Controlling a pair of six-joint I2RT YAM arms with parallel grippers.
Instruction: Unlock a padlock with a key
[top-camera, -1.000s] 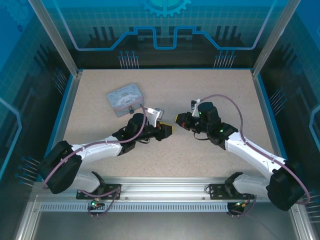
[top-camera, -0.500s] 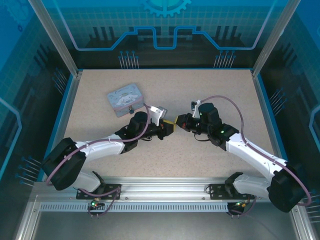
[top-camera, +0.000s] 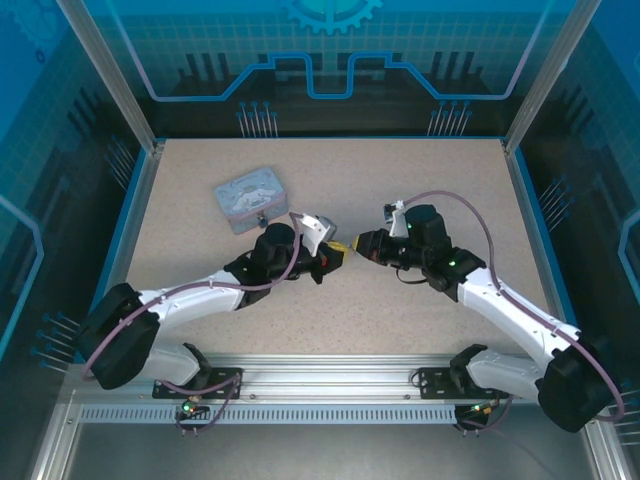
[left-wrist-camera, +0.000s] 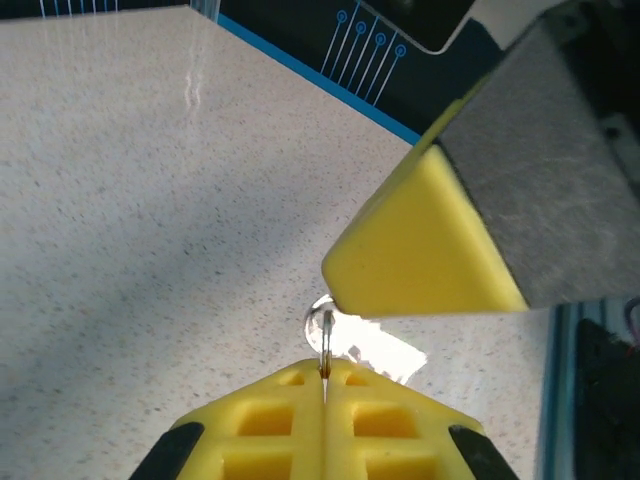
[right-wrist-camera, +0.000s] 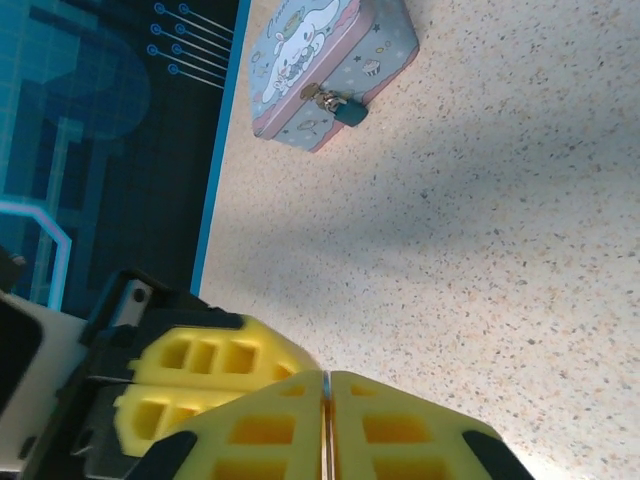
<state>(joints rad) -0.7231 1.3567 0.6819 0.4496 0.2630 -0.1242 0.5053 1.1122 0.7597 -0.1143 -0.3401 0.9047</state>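
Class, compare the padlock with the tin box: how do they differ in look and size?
The padlock is tiny; the tin box is far bigger. The padlock is dark teal and plain; the tin box is pale blue with a cartoon lid. Both are bluish, and the padlock hangs at the tin box's front.

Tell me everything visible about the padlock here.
The padlock is tiny, with a dark teal body and a thin metal shackle. It hangs from the brass-looking clasp on a side wall of the pale blue cartoon-lidded tin, body down near the tabletop. It looks closed, though too small to be sure.
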